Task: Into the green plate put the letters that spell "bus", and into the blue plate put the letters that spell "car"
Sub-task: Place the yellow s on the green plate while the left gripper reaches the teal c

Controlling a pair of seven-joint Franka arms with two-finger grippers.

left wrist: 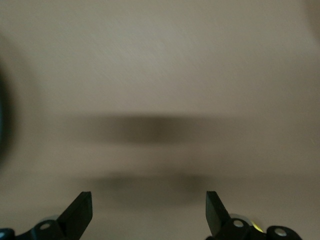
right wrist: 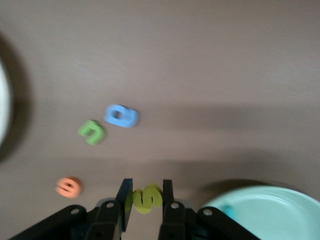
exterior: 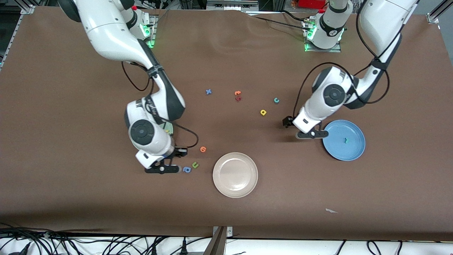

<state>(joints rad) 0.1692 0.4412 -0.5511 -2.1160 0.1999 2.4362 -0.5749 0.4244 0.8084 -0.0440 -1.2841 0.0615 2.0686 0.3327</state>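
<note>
Nearest the front camera sits the cream-white plate (exterior: 235, 174), bare and no part of my job; just past it, toward the right arm's end, the blue a (exterior: 187, 169), the green u (exterior: 195, 165) and the orange round letter (exterior: 203, 149) lie loose on the table (exterior: 70, 88), all three decoys; my right gripper (right wrist: 145, 196) hangs over the table beside them, fingers clamped together on the yellow s (right wrist: 148, 198); the right wrist view shows the green plate (right wrist: 270, 212) right alongside, its rim just off the fingers, with a speck of teal in it that I take for the b, though I can't swear to it; in the front view that plate (exterior: 169, 126) is almost wholly hidden under the arm; so "bus" looks well under way, the s one short drop from home, and the yellow u I can't find anywhere.

Over at the left arm's end, my left gripper (exterior: 313, 134) hovers low over bare table beside the blue plate (exterior: 336, 150), fingers wide apart and holding nothing; one teal letter (exterior: 346, 140) lies in that plate, probably the r; the teal c (exterior: 276, 100) and the yellow a (exterior: 263, 112) lie out mid-table, well apart from the plate, waiting; "car" is one in, two to go, by my reckoning.
</note>
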